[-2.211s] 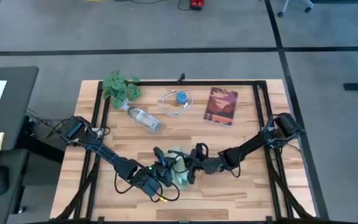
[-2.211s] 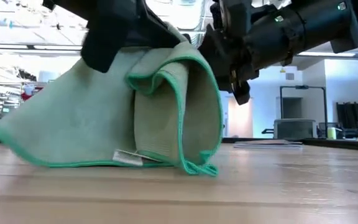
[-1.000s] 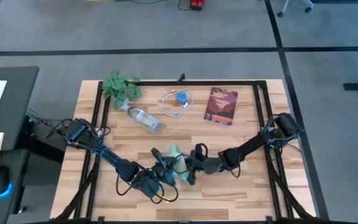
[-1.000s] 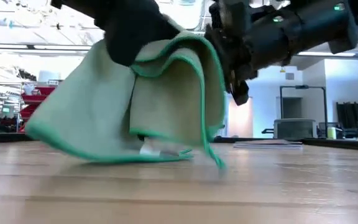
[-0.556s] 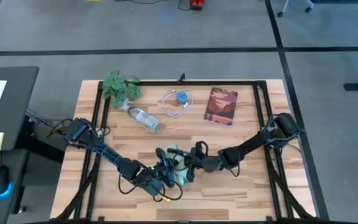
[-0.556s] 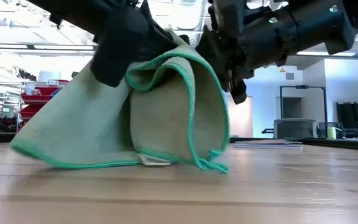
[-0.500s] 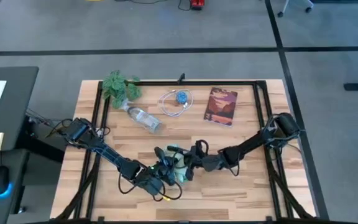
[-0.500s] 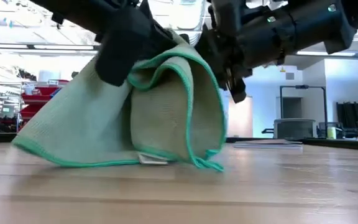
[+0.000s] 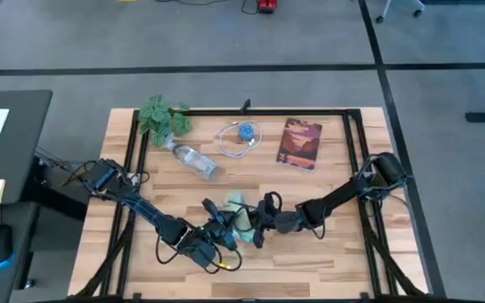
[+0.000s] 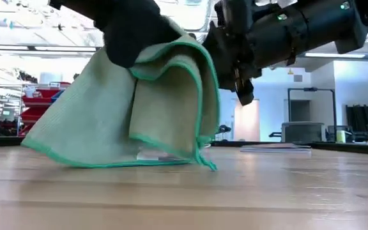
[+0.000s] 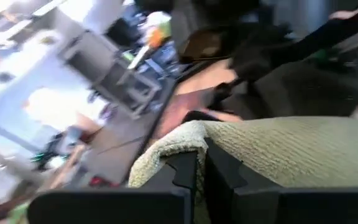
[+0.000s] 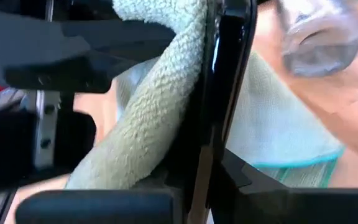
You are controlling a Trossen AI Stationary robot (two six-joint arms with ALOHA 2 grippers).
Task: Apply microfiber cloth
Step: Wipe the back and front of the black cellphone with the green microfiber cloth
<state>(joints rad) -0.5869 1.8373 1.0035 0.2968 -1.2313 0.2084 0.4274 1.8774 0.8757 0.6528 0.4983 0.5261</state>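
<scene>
My left pincer [image 9: 213,231] is clamped on the microfiber cloth [image 10: 133,108] near the front middle of the worktop [image 9: 327,261]. The cloth hangs folded, its lower hem touching the wood. My right pincer [image 9: 255,229] grips a thin dark slab with cloth wrapped against it. I judge the wiping is underway but unfinished; setting things down remains.

Non-task items sat along table's [image 9: 335,252] far side.
Plant [image 9: 163,115], bottle [image 9: 195,160], coiled cable [image 9: 238,137] w/ blue bit, book [image 9: 300,143].
</scene>
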